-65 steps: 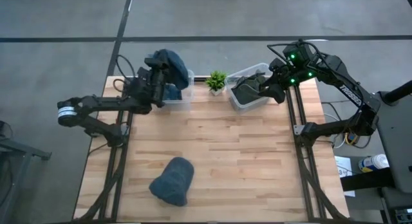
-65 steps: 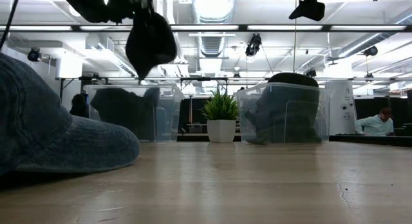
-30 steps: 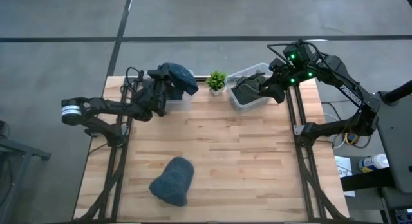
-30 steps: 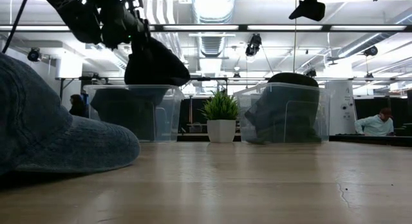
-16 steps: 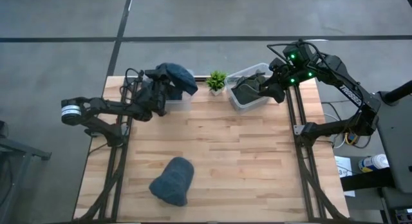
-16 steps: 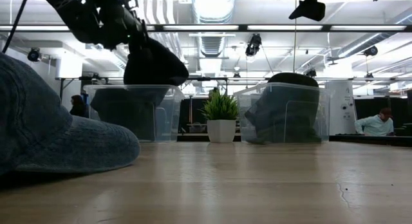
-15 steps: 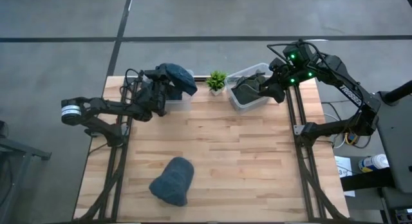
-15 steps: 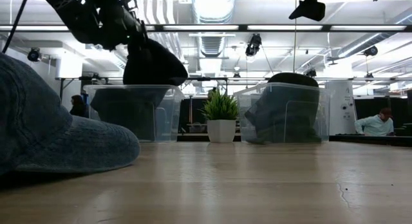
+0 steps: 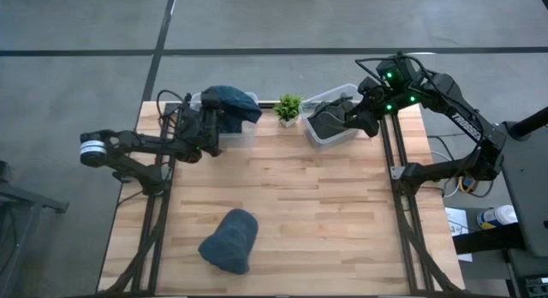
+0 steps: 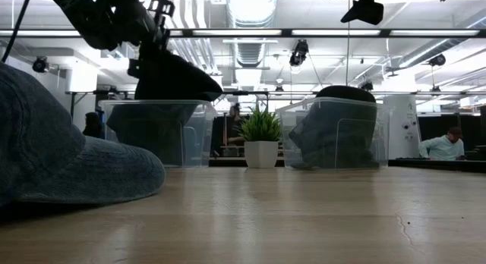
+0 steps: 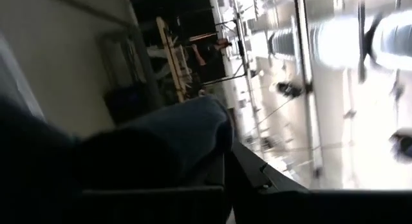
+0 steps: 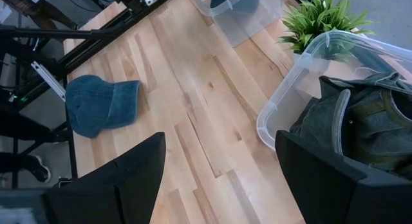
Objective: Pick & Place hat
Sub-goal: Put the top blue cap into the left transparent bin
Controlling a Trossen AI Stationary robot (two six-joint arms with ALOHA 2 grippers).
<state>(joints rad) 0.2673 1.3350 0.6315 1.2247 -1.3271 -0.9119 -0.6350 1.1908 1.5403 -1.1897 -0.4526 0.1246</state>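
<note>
A: Left gripper [image 9: 208,127]?

B: Clamped on a blue hat [image 9: 229,101], fingers pressed together on the fabric. It is holding the hat over the left bin [image 9: 244,129] at the table's back edge. In the low view the hat [image 10: 173,76] is hanging right above the bin's rim [image 10: 156,103], and I cannot tell whether it is touching.

A: Right gripper [image 9: 366,120]?

B: Fingers [image 12: 129,179] spread wide, holding nothing. It is hovering at the right bin [image 9: 321,135], which is sitting at the back right with dark clothing [image 12: 360,121] piled inside.

A: Any other hats?

B: A second blue cap [image 9: 229,240] is lying flat on the table [image 9: 325,212] near the front, left of centre, well apart from both grippers. The low view is showing it large at the left [image 10: 61,161]. The right wrist view is catching it too [image 12: 100,105].

A: Between the bins?

B: A small potted plant [image 9: 288,108], upright, just beside both bins.

A: Left wrist view?

B: Blue fabric [image 11: 187,134] filling the lower left of the frame, blurred, with the room behind.

A: People?

B: One seated far back at the right [image 10: 448,145], behind the table.
</note>
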